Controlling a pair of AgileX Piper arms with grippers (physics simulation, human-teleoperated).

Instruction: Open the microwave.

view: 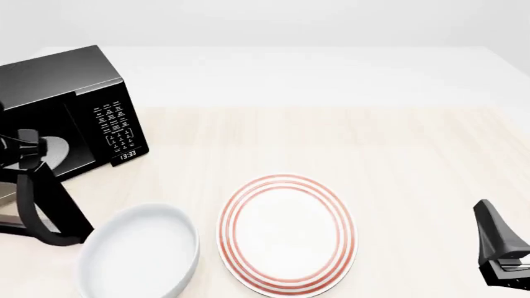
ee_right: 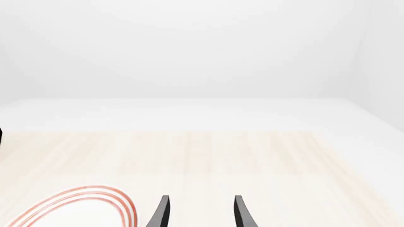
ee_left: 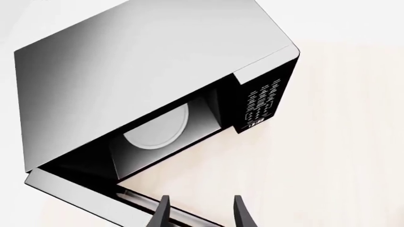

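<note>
Microwave (view: 91, 118) at table's far left, door (view: 46, 198) swung wide open toward the camera; left gripper (ee_left: 198, 213) at the door, fingers apart around its handle (ee_left: 145, 201), contact unclear. White bowl (view: 141, 254) just beside the door, red-ringed plate (view: 286, 233) next to it at front centre, neither touching the microwave. Pale wood table (view: 398, 155), plain white room. Right gripper (ee_right: 198, 213) low at front right, well apart, fingers spread, holding nothing. Left wrist and front views show the white turntable (ee_left: 158, 130) inside the cavity; front view shows clock (view: 126, 155)
</note>
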